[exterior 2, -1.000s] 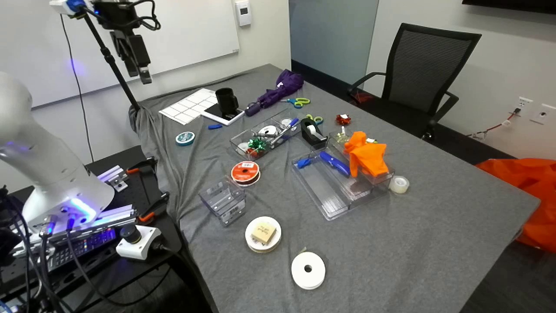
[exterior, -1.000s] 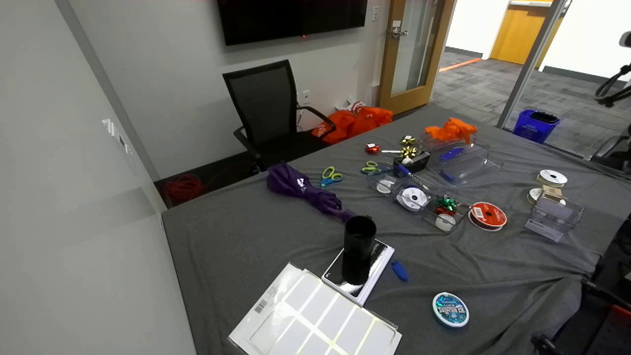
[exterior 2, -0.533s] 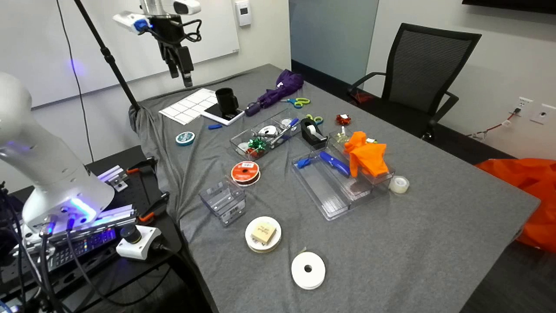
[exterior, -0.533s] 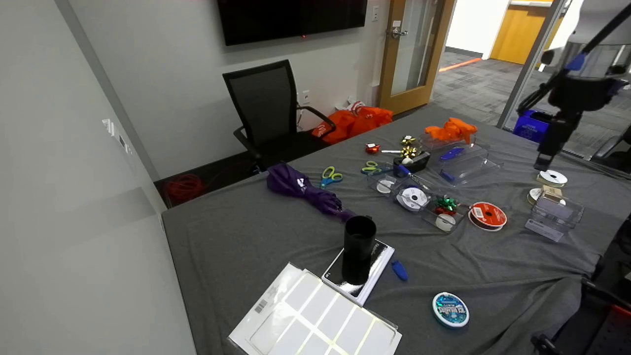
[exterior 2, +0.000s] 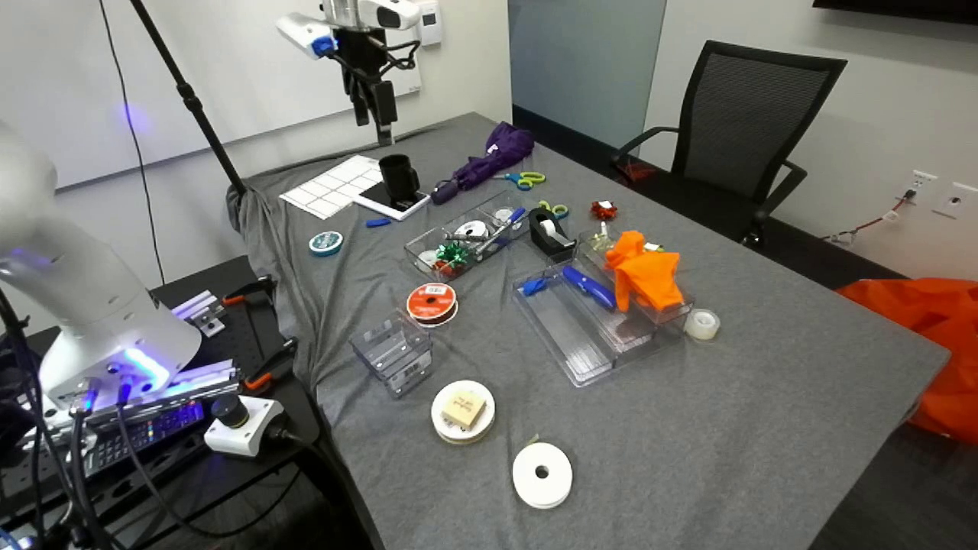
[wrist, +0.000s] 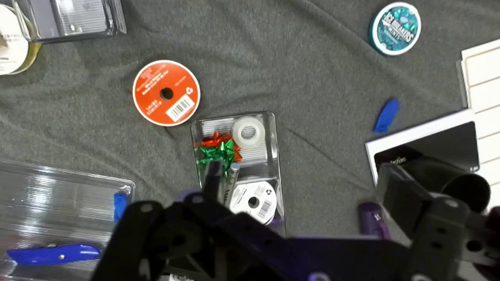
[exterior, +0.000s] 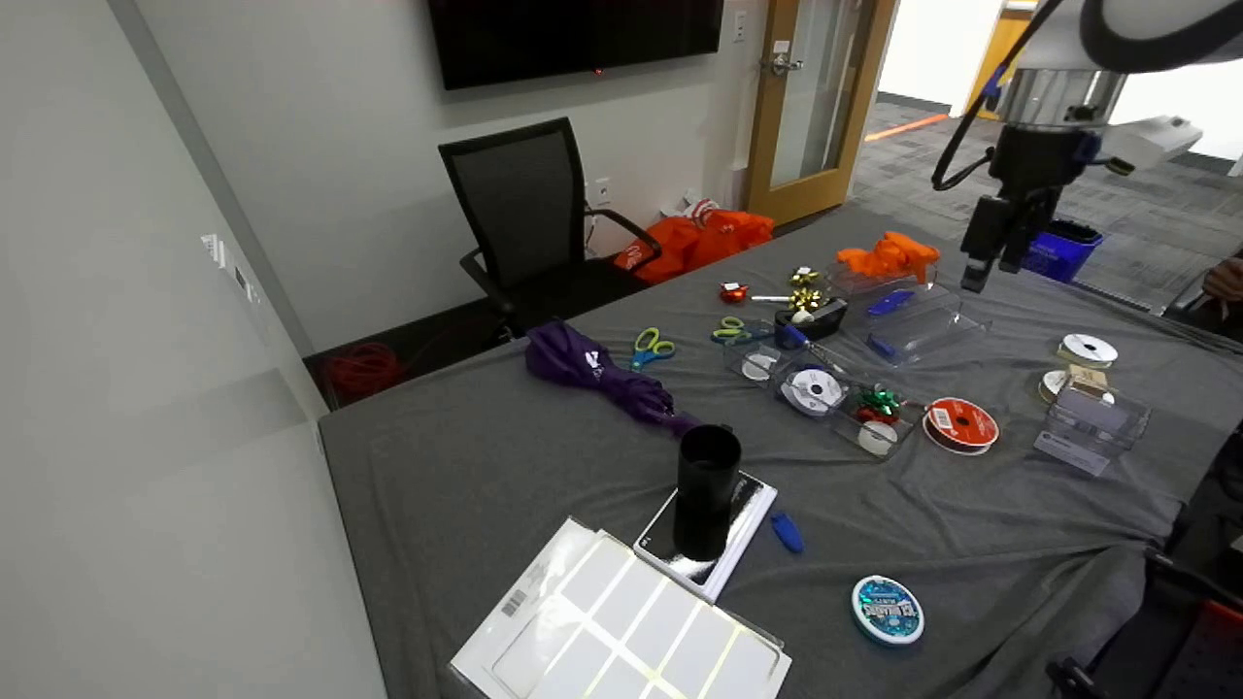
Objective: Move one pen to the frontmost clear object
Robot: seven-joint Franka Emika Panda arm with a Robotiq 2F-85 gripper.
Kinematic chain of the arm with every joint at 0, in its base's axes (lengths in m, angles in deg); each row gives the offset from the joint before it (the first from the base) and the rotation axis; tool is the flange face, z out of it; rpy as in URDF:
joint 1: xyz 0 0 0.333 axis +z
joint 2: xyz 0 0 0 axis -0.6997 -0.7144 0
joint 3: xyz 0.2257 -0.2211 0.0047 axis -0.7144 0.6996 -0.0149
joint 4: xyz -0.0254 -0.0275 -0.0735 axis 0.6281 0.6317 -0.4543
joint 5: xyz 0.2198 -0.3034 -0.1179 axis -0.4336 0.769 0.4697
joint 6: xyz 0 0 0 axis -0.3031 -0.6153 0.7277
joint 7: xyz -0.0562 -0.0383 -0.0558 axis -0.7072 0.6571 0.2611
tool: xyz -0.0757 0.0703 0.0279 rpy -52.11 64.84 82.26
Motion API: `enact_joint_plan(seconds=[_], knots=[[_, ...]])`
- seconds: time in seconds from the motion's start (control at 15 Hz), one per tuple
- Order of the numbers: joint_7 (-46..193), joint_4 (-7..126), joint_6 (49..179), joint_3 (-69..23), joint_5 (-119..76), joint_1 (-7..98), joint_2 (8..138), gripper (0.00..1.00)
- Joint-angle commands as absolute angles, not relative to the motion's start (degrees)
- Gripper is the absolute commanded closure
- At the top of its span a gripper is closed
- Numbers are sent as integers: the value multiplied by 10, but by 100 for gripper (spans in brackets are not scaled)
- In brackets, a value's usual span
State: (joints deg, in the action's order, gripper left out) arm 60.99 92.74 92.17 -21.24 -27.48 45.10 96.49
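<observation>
Clock positions refer to the wrist view: the long clear tray [wrist: 256,158] is the centre; 12 o'clock is the top edge.

Fingers [wrist: 404,199]: nearest. They stand wide apart, hold nothing and hang well above the desk [wrist: 320,97].

Long clear tray: below, partly covered by the fingers in that view. It carries a pen [wrist: 231,185], a white spool [wrist: 254,191], a green bow [wrist: 218,153] and a tape roll [wrist: 249,121]. One end of the pen shows beside one of the fingers, pointing to 12 o'clock; whether a second pen lies there cannot be told.

Red spool [wrist: 166,80]: between 10 and 11 o'clock, flat on the desk, just beside the long clear tray.

Purple umbrella [wrist: 370,218]: between 3 and 4 o'clock; only part shows in the wrist view.

Blue object [wrist: 386,116]: 2 o'clock, on the desk.

Large clear tray [wrist: 50,203]: between 8 and 9 o'clock, with a blue tool [wrist: 54,254] inside.

Mint tin [wrist: 396,29]: between 1 and 2 o'clock, label up.

Black mug [exterior 2: 397,178]: 3 o'clock, upright on a flat box [exterior 2: 376,198].

Clear container [wrist: 80,17]: 10 o'clock, on the desk beyond the red spool; cropped here, visible whole in both exterior views.

Tan block [exterior 2: 463,409]: 10 o'clock, on a ribbon spool [exterior 2: 441,420] just beside the clear container.
</observation>
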Motion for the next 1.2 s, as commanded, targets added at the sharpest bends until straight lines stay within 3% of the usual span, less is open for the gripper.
enact_joint_plan(seconds=[0.0,0.27,0.73,1.13], knots=[[605,832,912,-212,-311,432,880,0],[630,763,915,-215,-312,418,824,0],[627,770,920,-220,-306,415,828,0],[653,708,928,-242,-343,423,732,0]])
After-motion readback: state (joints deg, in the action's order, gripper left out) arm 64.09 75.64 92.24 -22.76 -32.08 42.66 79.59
